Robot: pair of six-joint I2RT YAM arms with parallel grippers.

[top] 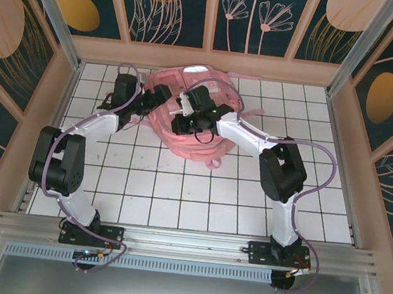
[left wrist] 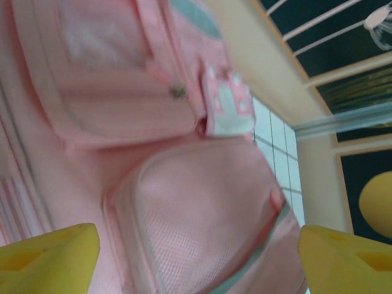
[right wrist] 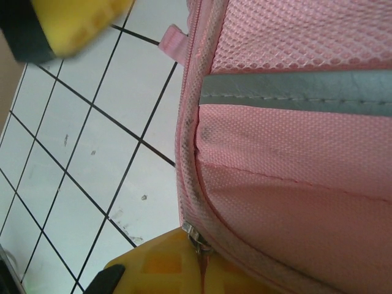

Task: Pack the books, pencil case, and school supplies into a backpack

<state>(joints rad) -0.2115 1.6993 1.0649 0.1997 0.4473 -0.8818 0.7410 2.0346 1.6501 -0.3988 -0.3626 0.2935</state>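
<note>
Where the large soft pink fabric backpack (top: 164,126) lies at the far middle of the white tiled table (top: 175,202), your right gripper (right wrist: 202,264) is clenched on its small metal zipper pull (right wrist: 195,237). Your left gripper (left wrist: 196,257) hovers released, jaws wide, facing the front pockets.

One pink backpack (top: 182,144), two arms (top: 59,159) (top: 279,173), one tiled table (top: 176,195).
</note>
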